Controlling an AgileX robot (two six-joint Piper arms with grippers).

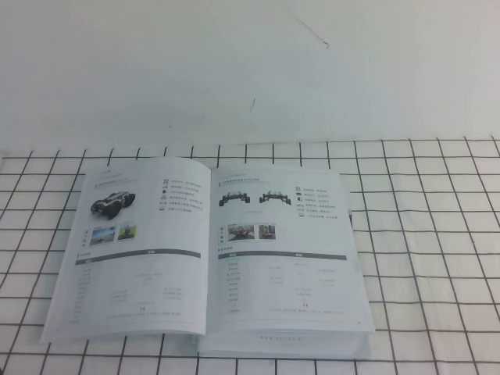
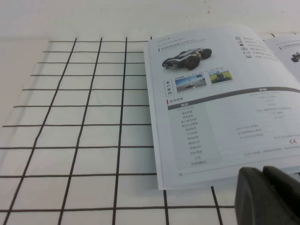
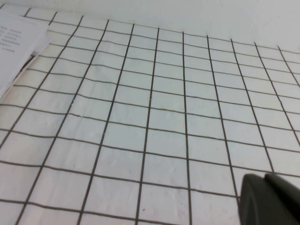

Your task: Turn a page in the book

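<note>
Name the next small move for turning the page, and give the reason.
Probably bring the right gripper over to the outer edge of the page with the two robot chassis. The book lies open and flat on the checked cloth, nothing touches it, and neither arm shows in the high view. The right gripper is shut over bare cloth beside the book; the left gripper hangs near the opposite page's corner.

Smooth paper book (image 1: 207, 258) (matt cloth (image 1: 437, 234))

The high view looks down from the robot's side at the open book (image 1: 207, 258) on the gridded cloth (image 1: 437, 234). The left wrist view sits low and near the book's left-hand page; the right wrist view faces mostly cloth, sharing only the book's edge.
</note>
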